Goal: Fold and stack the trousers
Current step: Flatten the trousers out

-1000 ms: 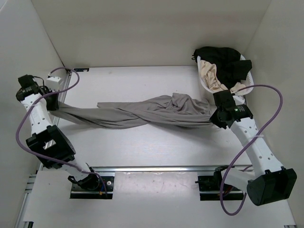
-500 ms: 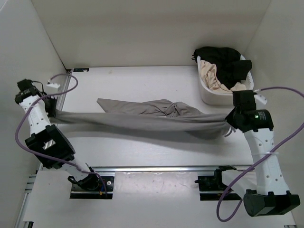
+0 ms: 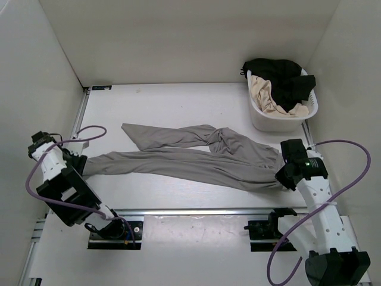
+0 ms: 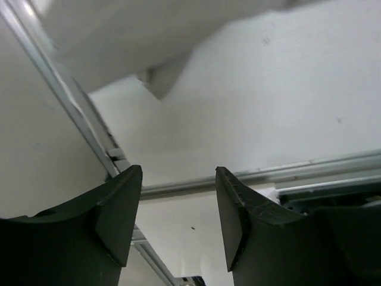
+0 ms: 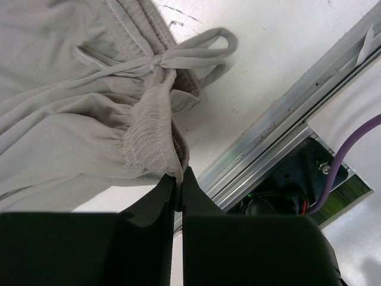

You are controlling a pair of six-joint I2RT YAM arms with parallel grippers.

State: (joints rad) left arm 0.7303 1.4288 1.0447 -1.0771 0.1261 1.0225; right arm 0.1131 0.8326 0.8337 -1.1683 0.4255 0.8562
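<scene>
The right gripper point(image 5: 178, 183) is pinching the elastic waistband point(image 5: 152, 140) of the grey trousers point(image 3: 190, 161), its jaws pressing shut on the gathered edge. The left gripper point(image 4: 178, 208) is standing open, with nothing between its fingers point(image 4: 116, 208). Seen from overhead, the trousers are lying across the table point(image 3: 178, 101) from 9 o'clock to 4 o'clock. A white basket point(image 3: 265, 122) is sitting at 2 o'clock, holding a black garment point(image 3: 280, 74) and a beige garment point(image 3: 265, 92).

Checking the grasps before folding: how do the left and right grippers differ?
The left gripper is open and empty; the right gripper is shut on the waistband of the trousers. The left gripper sits by the leg end, the right gripper by the waist. Both have dark fingers.
</scene>
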